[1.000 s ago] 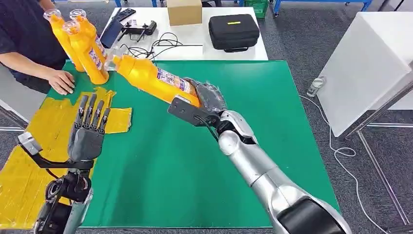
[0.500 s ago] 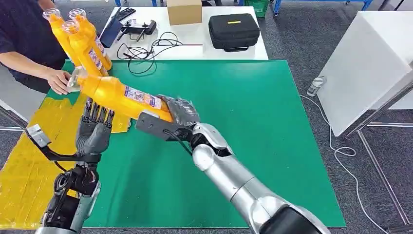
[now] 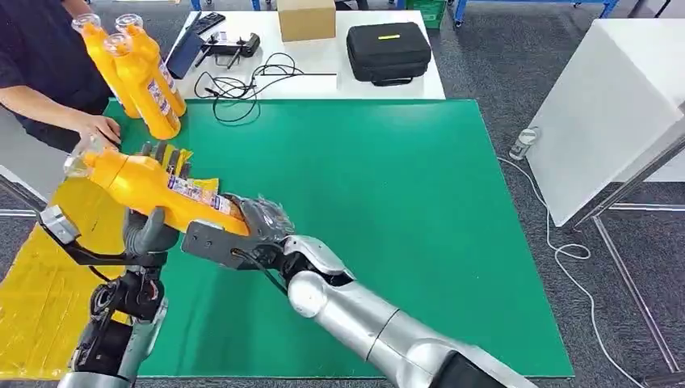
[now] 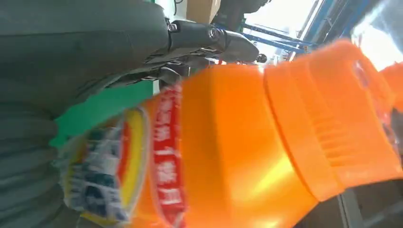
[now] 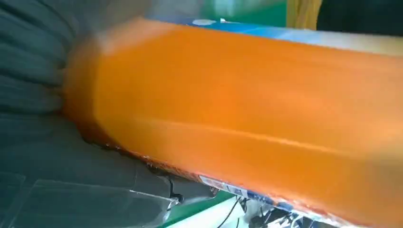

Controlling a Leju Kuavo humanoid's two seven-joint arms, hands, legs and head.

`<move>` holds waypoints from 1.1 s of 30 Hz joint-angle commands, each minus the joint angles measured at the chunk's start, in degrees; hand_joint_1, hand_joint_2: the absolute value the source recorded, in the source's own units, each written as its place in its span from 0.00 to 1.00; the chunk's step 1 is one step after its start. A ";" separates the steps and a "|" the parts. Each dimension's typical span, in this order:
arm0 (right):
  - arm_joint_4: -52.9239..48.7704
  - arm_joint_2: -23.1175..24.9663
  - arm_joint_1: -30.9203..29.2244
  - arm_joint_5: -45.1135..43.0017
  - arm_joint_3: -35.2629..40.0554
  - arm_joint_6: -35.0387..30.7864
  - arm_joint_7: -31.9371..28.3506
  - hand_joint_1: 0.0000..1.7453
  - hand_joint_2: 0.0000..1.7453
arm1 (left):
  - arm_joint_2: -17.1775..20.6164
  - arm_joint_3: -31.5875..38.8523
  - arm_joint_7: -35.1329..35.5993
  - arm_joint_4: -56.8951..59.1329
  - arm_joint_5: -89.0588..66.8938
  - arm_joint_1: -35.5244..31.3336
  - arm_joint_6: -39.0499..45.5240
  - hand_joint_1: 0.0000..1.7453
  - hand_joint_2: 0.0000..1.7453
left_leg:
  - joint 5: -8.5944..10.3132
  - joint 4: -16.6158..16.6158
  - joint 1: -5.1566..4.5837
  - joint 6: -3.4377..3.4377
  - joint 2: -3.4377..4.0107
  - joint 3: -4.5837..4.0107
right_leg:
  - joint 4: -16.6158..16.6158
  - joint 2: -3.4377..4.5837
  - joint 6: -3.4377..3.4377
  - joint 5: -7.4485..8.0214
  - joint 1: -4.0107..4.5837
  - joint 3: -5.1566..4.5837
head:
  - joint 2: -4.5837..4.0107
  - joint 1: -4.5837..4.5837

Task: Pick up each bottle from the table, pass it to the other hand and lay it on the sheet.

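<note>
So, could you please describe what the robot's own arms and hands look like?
Both arms are silver metal. The right hand is dark grey, with a black box and black cable at its wrist. The left hand is grey with darker fingers, on a black-jointed wrist with a small grey block.

right hand (image 3: pixel 262 218): gripping (arm reaching across) | left hand (image 3: pixel 152 218): raised, fingers spread upward

An orange bottle (image 3: pixel 157 187) with a clear cap and a printed label lies tilted in the air — cap up toward the far left, base gripped by the right hand (image 3: pixel 262 220). It hangs over the yellow sheet (image 3: pixel 48 267), a crumpled spread along the green table's left side. Three more orange bottles (image 3: pixel 137 69) stand upright at the far left — close together, caps clear.
</note>
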 commanded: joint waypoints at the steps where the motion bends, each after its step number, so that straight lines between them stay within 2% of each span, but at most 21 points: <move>1: -3.63 -0.61 1.41 -3.30 18.77 1.40 2.55 1.00 1.00 | -1.50 0.92 1.10 5.16 -0.19 -4.46 1.22 0.00 1.00 | -0.01 -0.01 0.06 -0.05 -0.08 0.07 | -0.05 -0.15 0.03 -0.03 0.06 0.14 | 0.00 0.00; 7: -3.14 -0.61 1.52 -5.99 21.90 2.53 4.47 1.00 1.00 | -2.30 -0.14 1.54 5.87 -0.60 -5.70 1.82 0.00 1.00 | 0.01 0.00 0.06 -0.05 -0.21 0.04 | -0.05 -0.27 0.02 -0.05 0.07 0.13 | 0.00 0.00; 8: -2.61 -0.61 1.43 -6.65 22.15 2.00 4.49 1.00 1.00 | -2.50 -0.20 1.24 5.74 -0.60 -5.74 2.02 0.39 1.00 | 0.01 0.01 0.08 -0.05 -0.21 0.03 | -0.05 -0.28 0.02 -0.05 0.09 0.13 | -0.02 0.00; 9: -2.06 -0.61 1.28 -7.05 22.20 1.77 4.50 1.00 1.00 | -2.66 -0.14 1.06 5.60 -0.53 -5.73 2.25 1.00 1.00 | 0.02 0.00 0.07 -0.04 -0.19 0.02 | -0.06 -0.24 0.02 -0.03 0.08 0.10 | 0.00 -0.02; 25: 1.40 -0.61 -0.56 -8.50 20.87 0.57 3.81 1.00 1.00 | -2.09 0.29 0.69 5.04 -0.23 -4.96 2.21 1.00 1.00 | 0.02 -0.01 0.06 -0.04 -0.18 0.04 | -0.07 -0.25 0.02 -0.03 0.07 0.10 | 0.00 0.00; 29: 4.70 -0.61 -1.71 -9.31 19.01 -0.63 2.90 1.00 1.00 | -1.88 -0.23 0.41 8.32 -0.22 -7.70 2.22 1.00 1.00 | 0.02 0.05 0.09 -0.06 -0.34 0.06 | -0.04 -0.44 0.03 -0.08 0.11 0.19 | 0.00 -0.02; 30: 5.36 -0.61 -1.88 -9.30 18.77 -0.81 2.68 0.85 1.00 | -1.78 -0.25 0.19 8.68 -0.34 -7.98 2.46 1.00 1.00 | 0.05 0.03 0.06 -0.05 -0.31 0.01 | -0.04 -0.39 0.03 -0.05 0.08 0.11 | 0.00 0.00; 31: 7.21 -0.61 -2.30 -10.03 16.61 -0.71 1.21 0.00 1.00 | -1.06 -1.17 -2.91 9.94 -3.47 -8.94 5.76 1.00 1.00 | 0.05 0.02 0.05 -0.04 -0.25 0.00 | -0.05 -0.31 0.02 -0.03 0.07 0.07 | 0.00 0.00; 32: 8.39 -0.61 -2.84 -10.17 14.74 -1.46 0.39 0.00 0.00 | -0.31 -2.17 -6.81 10.60 -8.24 -9.82 11.56 1.00 1.00 | 0.05 0.04 0.10 -0.07 -0.40 0.03 | -0.06 -0.48 0.03 -0.06 0.12 0.17 | 0.00 -0.02; 33: 9.75 -0.72 -3.80 -11.00 11.75 -3.43 -1.85 0.00 0.00 | 0.71 -3.48 -12.22 10.92 -16.56 -10.84 23.45 1.00 1.00 | 0.05 0.05 0.07 -0.06 -0.33 0.00 | -0.04 -0.41 0.03 -0.04 0.10 0.12 | 0.00 0.00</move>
